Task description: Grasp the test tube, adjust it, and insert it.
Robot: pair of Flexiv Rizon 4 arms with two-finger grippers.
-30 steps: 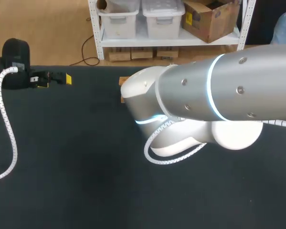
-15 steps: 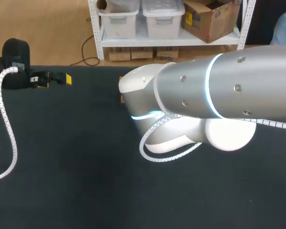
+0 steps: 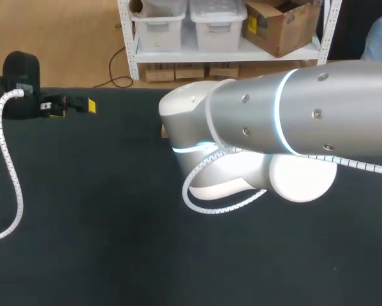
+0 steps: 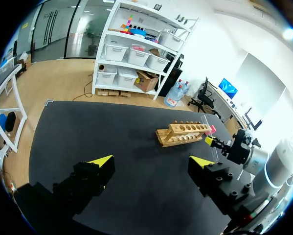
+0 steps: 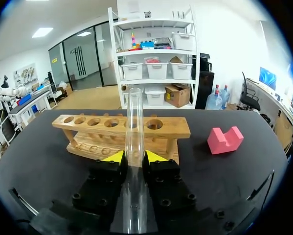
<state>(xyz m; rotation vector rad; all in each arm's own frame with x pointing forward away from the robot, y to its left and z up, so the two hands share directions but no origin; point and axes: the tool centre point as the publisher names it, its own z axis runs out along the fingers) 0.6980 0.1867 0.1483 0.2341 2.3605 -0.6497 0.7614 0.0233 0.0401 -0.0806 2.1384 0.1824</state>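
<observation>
A clear glass test tube [image 5: 134,122] stands between the yellow-tipped fingers of my right gripper [image 5: 135,157], which is shut on it. Its open end points up in front of the wooden tube rack [image 5: 158,128], a row of round holes just ahead of the fingers. In the head view my right arm [image 3: 286,127] hides the tube, its gripper and nearly all of the rack [image 3: 163,131]. My left gripper [image 4: 151,164] stands open and empty, far from the rack [image 4: 183,134], at the table's far left [image 3: 73,106].
A pink notched block [image 5: 225,139] lies on the black table beside the rack, also in the left wrist view [image 4: 212,129]. A white coiled cable [image 3: 12,178] trails along the left side of the table.
My right arm has shifted a little to the left and toward the rack, covering more of it in the head view. The left arm has not moved.
</observation>
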